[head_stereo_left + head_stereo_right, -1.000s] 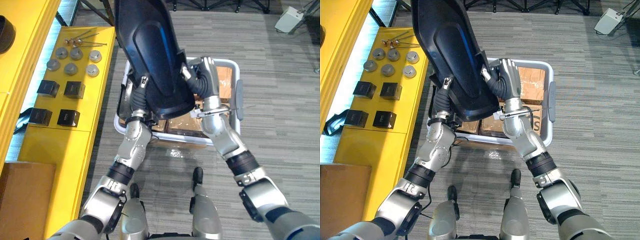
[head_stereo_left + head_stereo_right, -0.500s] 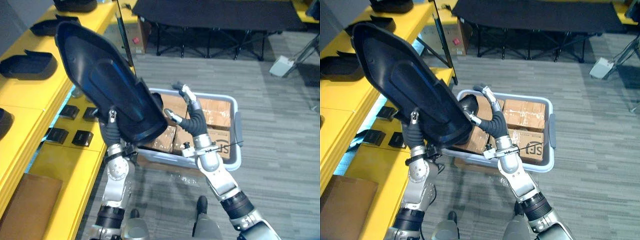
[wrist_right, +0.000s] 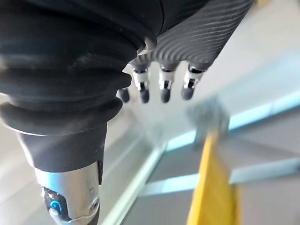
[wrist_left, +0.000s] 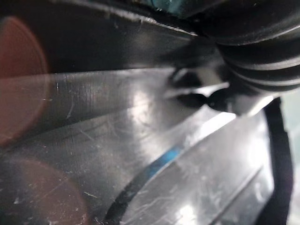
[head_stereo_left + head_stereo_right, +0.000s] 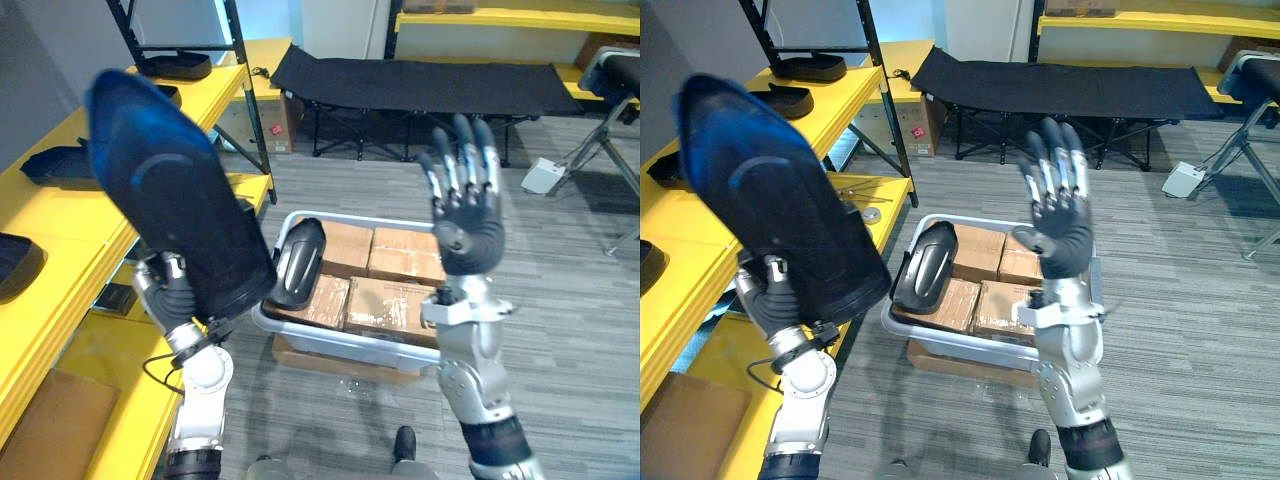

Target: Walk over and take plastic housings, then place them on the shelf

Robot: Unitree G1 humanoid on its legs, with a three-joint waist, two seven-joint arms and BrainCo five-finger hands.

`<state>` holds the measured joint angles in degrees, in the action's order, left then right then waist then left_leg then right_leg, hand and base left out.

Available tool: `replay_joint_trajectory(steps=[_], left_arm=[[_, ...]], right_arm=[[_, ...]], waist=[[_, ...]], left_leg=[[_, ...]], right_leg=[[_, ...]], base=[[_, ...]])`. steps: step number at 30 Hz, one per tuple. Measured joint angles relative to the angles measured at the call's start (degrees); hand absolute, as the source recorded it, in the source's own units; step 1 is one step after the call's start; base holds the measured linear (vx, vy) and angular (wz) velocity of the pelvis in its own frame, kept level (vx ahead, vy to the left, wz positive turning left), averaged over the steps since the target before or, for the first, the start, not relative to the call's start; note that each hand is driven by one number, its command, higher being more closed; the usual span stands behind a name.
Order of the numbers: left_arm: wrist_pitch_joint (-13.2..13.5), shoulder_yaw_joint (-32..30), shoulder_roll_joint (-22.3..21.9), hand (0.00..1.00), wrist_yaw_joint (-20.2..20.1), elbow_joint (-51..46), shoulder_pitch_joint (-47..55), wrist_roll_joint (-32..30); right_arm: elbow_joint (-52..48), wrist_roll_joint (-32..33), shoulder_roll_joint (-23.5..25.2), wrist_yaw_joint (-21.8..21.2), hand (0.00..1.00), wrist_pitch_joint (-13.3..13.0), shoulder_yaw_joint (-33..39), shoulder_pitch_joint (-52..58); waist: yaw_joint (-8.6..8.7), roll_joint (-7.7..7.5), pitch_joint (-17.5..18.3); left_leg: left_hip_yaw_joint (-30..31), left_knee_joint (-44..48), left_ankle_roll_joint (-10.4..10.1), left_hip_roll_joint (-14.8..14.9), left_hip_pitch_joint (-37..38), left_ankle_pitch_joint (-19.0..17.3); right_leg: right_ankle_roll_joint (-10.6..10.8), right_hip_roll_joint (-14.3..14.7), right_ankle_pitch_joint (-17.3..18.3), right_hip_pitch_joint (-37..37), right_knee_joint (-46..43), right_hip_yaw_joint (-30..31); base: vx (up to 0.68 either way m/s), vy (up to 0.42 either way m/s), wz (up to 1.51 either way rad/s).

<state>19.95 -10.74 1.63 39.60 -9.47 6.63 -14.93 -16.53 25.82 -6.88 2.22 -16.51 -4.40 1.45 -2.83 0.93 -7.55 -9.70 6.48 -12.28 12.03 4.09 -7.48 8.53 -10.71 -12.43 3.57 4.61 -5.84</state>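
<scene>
A large dark plastic housing [image 5: 175,200] is held up at my left, tilted, with my left hand [image 5: 165,292] shut on its lower edge; its scratched inner surface [image 4: 117,140] shows close in the left wrist view. My right hand [image 5: 465,205] is raised apart from it, open, fingers [image 3: 161,86] straight, holding nothing. A second, smaller dark housing [image 5: 920,265] lies in the grey bin [image 5: 940,347] in front of me, on cardboard boxes [image 5: 395,300].
Yellow shelves [image 5: 60,215] run along my left, with more dark housings [image 5: 810,68] on the upper level and small metal parts on the lower one. A black cot [image 5: 420,85] stands at the back. A cardboard box [image 5: 40,420] sits low on the left.
My right hand has let go of the housing and risen with its fingers spread. The left hand alone has lifted the housing higher to the left. The camera has tilted up.
</scene>
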Motion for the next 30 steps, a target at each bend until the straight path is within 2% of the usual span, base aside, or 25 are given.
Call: replay_joint_trajectory(steps=[2, 5, 9, 12, 14, 15, 16, 18, 20, 22, 24, 27, 28, 29, 30], left_arm=[[2.62, -1.05, -1.93, 1.00, -2.33, -7.52, 4.54, 3.65], [4.20, -2.16, -4.32, 1.00, -2.99, -11.38, 5.62, 6.55], [4.90, -3.65, -4.49, 1.00, -2.08, -13.22, 5.89, 8.27], [4.74, -6.04, -4.50, 1.00, -2.11, -16.34, 6.64, 8.07], [4.75, -6.51, -4.53, 1.00, -3.58, -17.61, 7.03, 8.34], [4.76, -6.42, -4.52, 1.00, -5.77, -17.63, 6.85, 9.24], [4.76, -6.43, -4.49, 1.00, -7.23, -17.67, 6.73, 10.12], [4.57, -6.76, -4.31, 1.00, -10.75, -18.76, 7.04, 12.47], [4.52, -7.13, -4.32, 1.00, -11.14, -19.79, 8.44, 12.81], [4.49, -7.17, -4.39, 1.00, -11.91, -21.28, 11.31, 13.09], [4.48, -7.12, -4.49, 1.00, -15.14, -21.95, 13.98, 14.78], [4.48, -6.70, -4.58, 1.00, -19.30, -21.89, 15.26, 17.22], [4.48, -6.03, -4.61, 1.00, -21.93, -21.73, 15.29, 18.53], [4.62, -5.41, -4.59, 1.00, -24.43, -21.63, 14.59, 19.31], [4.76, -5.09, -4.51, 1.00, -25.66, -21.55, 14.52, 19.56]], right_arm=[[2.22, 0.10, 1.24, 0.33, 0.00, 3.67, 1.77, 4.67], [6.57, 0.28, 2.50, -1.31, 0.00, 5.95, 3.30, 5.62], [7.95, -2.28, 3.63, -3.79, 0.00, 6.41, 2.90, 5.18], [8.94, -4.95, 3.95, -3.86, 0.00, 6.80, 1.21, 4.14], [9.13, -5.83, 3.70, -3.58, 0.00, 6.82, 0.67, 3.91], [9.24, -5.84, 2.95, -3.19, 0.00, 6.75, 1.19, 4.06], [9.44, -5.78, 2.46, -3.03, 0.00, 6.70, 1.59, 3.99], [11.76, -5.58, 1.51, -2.42, 0.00, 6.59, 1.88, 2.14], [14.23, -5.59, 1.39, -2.33, 0.00, 6.53, 1.51, -0.33], [15.20, -5.63, 1.47, -2.48, 0.00, 6.43, 0.01, -2.08], [15.27, -6.48, 1.54, -2.31, 0.00, 6.31, -1.57, -2.54], [15.55, -6.96, 1.90, -1.95, 0.00, 6.45, -1.64, -2.45], [15.50, -7.54, 2.49, -1.54, 0.00, 6.46, -0.56, -2.01], [15.42, -8.37, 2.89, -0.83, 0.00, 6.49, 1.04, -1.41], [15.33, -8.70, 2.97, -0.65, 0.00, 6.49, 1.73, -0.99]], waist=[[-0.07, -0.14, 0.24], [-0.20, 0.00, 0.19], [-1.61, -0.59, -0.32], [-3.21, -1.23, -0.58], [-3.22, -0.37, -0.69], [-2.64, 0.57, -0.34], [-2.69, 0.68, -0.22], [-4.27, 0.50, -0.16], [-5.94, 0.35, -0.09], [-6.31, 0.51, 0.01], [-7.44, 0.50, 0.00], [-7.36, -0.15, -0.35], [-6.65, -1.04, -0.58], [-5.47, -1.78, -1.00], [-4.98, -1.81, -1.05]], left_leg=[[-2.09, 0.49, 0.39, -0.22, 0.38, -1.09], [-1.97, 3.28, 0.85, -0.19, -0.70, -3.02], [1.20, 6.15, 1.14, -0.14, -3.78, -4.39], [7.67, 5.93, 1.15, -0.55, -6.61, -4.24], [15.03, 5.28, 1.54, -1.24, -8.68, -3.30], [20.54, 4.67, 1.50, -1.99, -10.01, -2.28], [22.80, 4.12, 1.05, -2.56, -10.00, -1.27], [29.09, 2.65, 0.59, -4.40, -9.91, 0.66], [31.00, 1.94, 0.66, -5.12, -9.16, 1.53], [32.68, 1.97, 0.63, -5.75, -8.99, 1.56], [34.31, 2.00, 0.58, -6.31, -8.95, 1.79], [33.18, 1.82, 0.87, -7.24, -9.53, 3.85], [28.09, 1.51, 2.70, -8.10, -11.01, 6.43], [19.37, 0.38, 7.04, -7.24, -12.13, 7.58], [14.60, -0.02, 8.01, -6.63, -12.31, 7.11]], right_leg=[[-0.07, 0.04, 0.05, 1.10, 0.02, 1.69], [-0.29, 0.02, 0.16, 1.29, 0.02, 2.25], [-0.83, -0.36, 0.58, 1.12, 0.09, -0.14], [-0.31, -0.52, 1.63, -0.64, 0.00, -4.52], [1.43, -0.03, 6.08, -3.26, -1.34, -6.53], [1.85, 0.84, 10.01, -4.19, -4.20, -5.28], [1.73, 0.78, 11.38, -4.41, -6.07, -5.35], [2.14, -0.84, 16.44, -5.71, -11.75, -6.42], [2.24, -1.56, 18.17, -7.14, -12.84, -8.63], [2.36, -1.96, 19.05, -8.96, -12.82, -11.06], [2.41, -2.15, 19.45, -10.76, -12.46, -13.39], [2.35, -2.72, 19.59, -13.57, -11.76, -18.27], [2.27, -3.44, 19.65, -15.25, -11.48, -22.07], [2.24, -4.25, 19.65, -16.84, -11.30, -26.31], [2.23, -4.11, 19.66, -17.21, -11.34, -27.89]], base=[[0.02, 0.030, -0.44], [0.00, 0.033, -0.15], [-0.02, 0.040, 0.26], [0.02, -0.009, 0.95], [0.11, -0.048, 1.74], [0.15, -0.065, 1.88], [0.19, -0.046, 1.97], [0.19, -0.010, 1.47], [0.12, -0.039, 0.80], [0.12, -0.037, 0.54], [0.09, -0.022, 0.44], [0.03, -0.020, 0.75], [0.00, -0.020, 1.47], [-0.01, -0.011, 1.64], [-0.03, 0.004, 1.59]])
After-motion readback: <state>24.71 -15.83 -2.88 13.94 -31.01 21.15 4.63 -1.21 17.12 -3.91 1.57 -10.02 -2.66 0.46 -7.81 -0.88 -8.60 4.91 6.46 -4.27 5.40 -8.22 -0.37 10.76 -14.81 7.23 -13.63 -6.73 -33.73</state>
